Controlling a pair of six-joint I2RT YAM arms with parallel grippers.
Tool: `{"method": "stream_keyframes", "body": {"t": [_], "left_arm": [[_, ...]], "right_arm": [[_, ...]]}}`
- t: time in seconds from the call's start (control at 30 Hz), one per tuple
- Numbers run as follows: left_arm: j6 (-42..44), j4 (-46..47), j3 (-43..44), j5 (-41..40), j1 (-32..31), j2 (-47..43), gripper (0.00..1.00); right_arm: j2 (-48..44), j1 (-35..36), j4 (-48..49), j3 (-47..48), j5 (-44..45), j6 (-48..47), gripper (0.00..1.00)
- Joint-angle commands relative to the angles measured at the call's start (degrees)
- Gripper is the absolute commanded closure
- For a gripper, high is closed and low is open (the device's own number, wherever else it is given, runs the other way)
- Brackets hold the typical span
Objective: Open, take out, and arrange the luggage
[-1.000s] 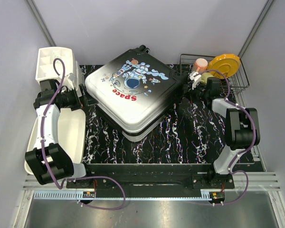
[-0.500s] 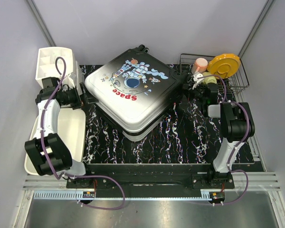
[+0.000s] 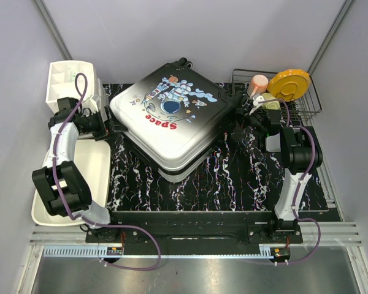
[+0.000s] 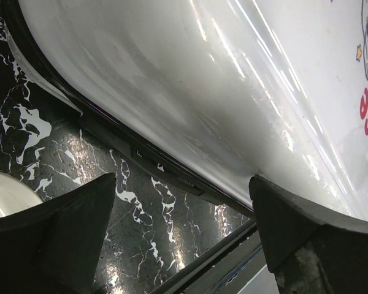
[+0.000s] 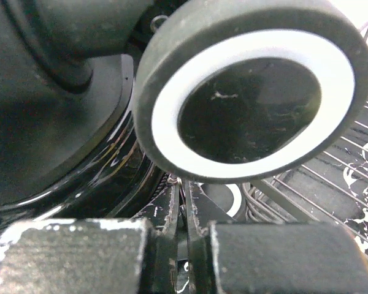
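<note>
The black-to-white hard-shell suitcase with astronaut and red "Space" print (image 3: 168, 119) lies flat and closed at the centre of the black marble-patterned counter (image 3: 233, 177), set diagonally to its edges. The left jaws stand spread wide at the suitcase's left edge. In the left wrist view the two dark fingers (image 4: 55, 233) frame the white shell's lower rim and the dark seam beneath it. The right jaws are pressed together at the suitcase's right corner, just below a black wheel with a white ring (image 5: 251, 92). A dark wire basket (image 3: 318, 105) stands close by at the right rear. A white plastic tub (image 3: 92, 165) sits at the left.
</note>
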Motion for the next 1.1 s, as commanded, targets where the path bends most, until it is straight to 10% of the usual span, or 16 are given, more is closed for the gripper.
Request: {"method": "stream_keyframes", "body": {"t": [0.0,0.2,0.47,0.8,1.07], "left_arm": [[-1.5,5.1,2.9,0.9,-1.5,1.1,0.05],[-2.1,5.5,3.6,0.9,-1.8,1.2,0.06],[-2.4,5.7,3.8,2.0,-1.7,-1.8,0.01],[-1.3,5.9,1.9,3.2,-1.7,-4.9,0.01],[-0.3,5.8,0.8,3.9,-1.8,-6.5,0.01]], "right_arm": [[0.5,2.5,15.7,6.1,0.5,2.5,0.9],[2.0,2.7,16.6,7.5,0.9,3.6,0.76],[-13.2,0.6,2.9,-3.9,-1.0,-6.5,0.19],[-29.5,-6.6,-34.3,-1.4,-11.5,-23.3,0.04],[-23.5,-6.8,-69.3,18.8,-18.1,-44.0,0.03]]}}
